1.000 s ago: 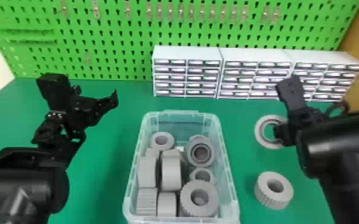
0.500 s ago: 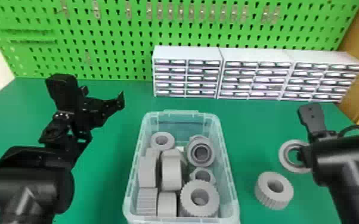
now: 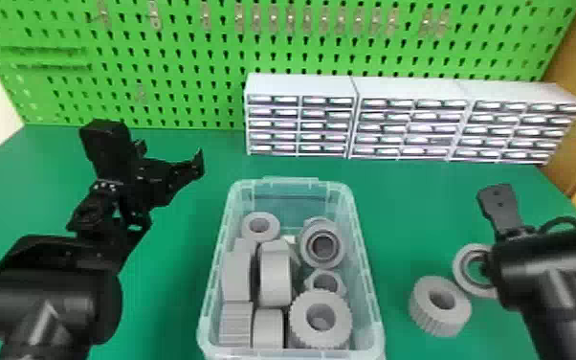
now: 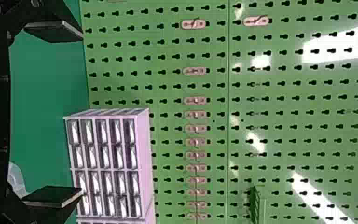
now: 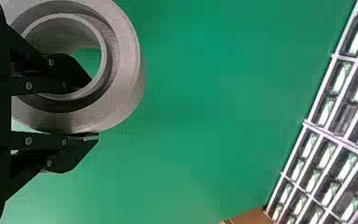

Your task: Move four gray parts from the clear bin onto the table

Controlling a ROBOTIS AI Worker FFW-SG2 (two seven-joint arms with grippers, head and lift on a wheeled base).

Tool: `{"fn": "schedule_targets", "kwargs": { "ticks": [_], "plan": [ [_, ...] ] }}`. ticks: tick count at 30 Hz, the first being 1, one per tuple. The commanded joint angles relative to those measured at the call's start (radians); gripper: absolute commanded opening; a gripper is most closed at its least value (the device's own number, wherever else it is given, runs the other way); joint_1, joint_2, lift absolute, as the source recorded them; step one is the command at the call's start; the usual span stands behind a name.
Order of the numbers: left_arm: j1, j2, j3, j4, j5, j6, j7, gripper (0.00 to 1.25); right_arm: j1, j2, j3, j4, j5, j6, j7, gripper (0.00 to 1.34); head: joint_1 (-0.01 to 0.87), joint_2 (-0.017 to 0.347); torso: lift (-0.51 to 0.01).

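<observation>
One gray ring (image 3: 461, 272) is clamped by its wall between the right fingers (image 3: 491, 268): in the right wrist view, one of the fingers (image 5: 63, 153) is set against the outer surface and the other is inserted in the opening. Whether the ring is in contact with the table (image 3: 177, 297) cannot be told.

A ribbed gray part (image 3: 433, 311) is located on the table, beside the ring and to the left of the right fingers. Farther left of the right fingers, the clear bin (image 3: 373, 306) is placed; gray parts (image 3: 275, 280) of several shapes are contained in it, some plain, some ribbed, some with round openings.

The left fingers (image 3: 197, 165) are spread apart, with nothing held between them, and are positioned to the left of the bin. Beyond both sets of fingers, a green pegboard (image 3: 196, 86) is mounted at the rear of the table. White drawer units (image 3: 301, 86) are lined up in front of the pegboard, farther back than the bin and to the right of the left fingers.
</observation>
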Motion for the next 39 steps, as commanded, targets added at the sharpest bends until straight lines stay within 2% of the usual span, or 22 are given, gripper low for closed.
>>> {"fn": "schedule_targets", "kwargs": {
  "ticks": [1, 7, 25, 35, 39],
  "plan": [
    [-0.001, -0.001, -0.003, 0.003, 0.000, 0.000, 0.000, 1.13, 0.007, 0.005, 0.009, 0.008, 0.003, -0.007, 0.000, 0.05, 0.686, 0.026, -0.050],
    [0.001, -0.001, -0.007, 0.004, 0.000, 0.000, 0.000, 1.13, 0.015, 0.000, 0.059, 0.008, 0.042, -0.007, 0.000, 0.05, 0.686, 0.026, -0.050],
    [0.001, -0.001, -0.022, 0.007, 0.002, 0.003, 0.000, 1.13, 0.019, -0.003, 0.104, 0.024, 0.087, 0.002, 0.000, 0.05, 0.686, 0.026, -0.050],
    [-0.001, -0.001, -0.027, 0.009, 0.002, 0.003, -0.002, 1.13, 0.016, -0.003, 0.107, 0.024, 0.090, 0.004, 0.000, 0.05, 0.686, 0.026, -0.050],
    [-0.002, -0.001, -0.027, 0.009, 0.002, 0.005, -0.003, 1.13, 0.013, -0.003, 0.102, 0.024, 0.084, -0.002, 0.000, 0.11, 0.686, 0.026, -0.050]
  ]
}}
